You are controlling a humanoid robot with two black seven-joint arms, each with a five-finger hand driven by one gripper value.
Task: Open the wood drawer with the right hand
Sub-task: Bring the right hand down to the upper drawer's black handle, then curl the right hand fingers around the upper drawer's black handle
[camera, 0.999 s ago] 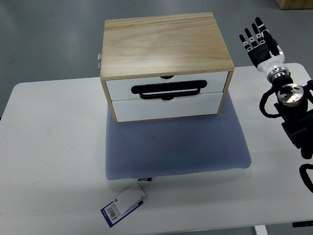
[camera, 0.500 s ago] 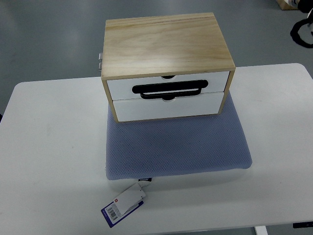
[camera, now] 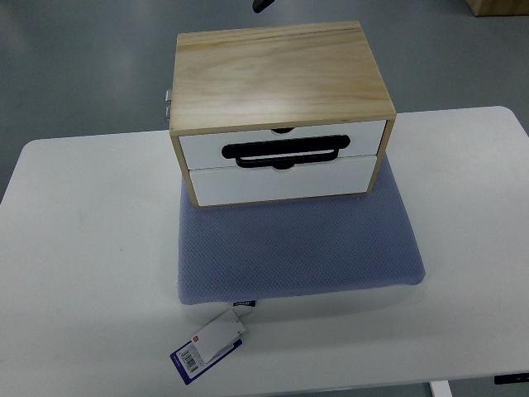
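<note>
A wooden drawer box point(camera: 281, 74) stands on a blue-grey mat point(camera: 297, 248) on the white table point(camera: 83, 248). It has two white drawer fronts, an upper one point(camera: 198, 147) and a lower one point(camera: 281, 182), and both are shut. A black bar handle point(camera: 285, 151) runs across the seam between them. Neither of my hands shows in the view. A small dark sliver point(camera: 263, 5) pokes in at the top edge behind the box; I cannot tell what it is.
A white tag with a blue barcode label point(camera: 208, 345) hangs from the mat's front edge. A metal fitting point(camera: 167, 102) sticks out of the box's back left side. A cardboard corner point(camera: 498, 7) shows at the top right.
My right arm and hand, at the right edge a second ago, rose out through the top right corner and are gone. A dark sliver now shows at the top edge. The box has not moved.
</note>
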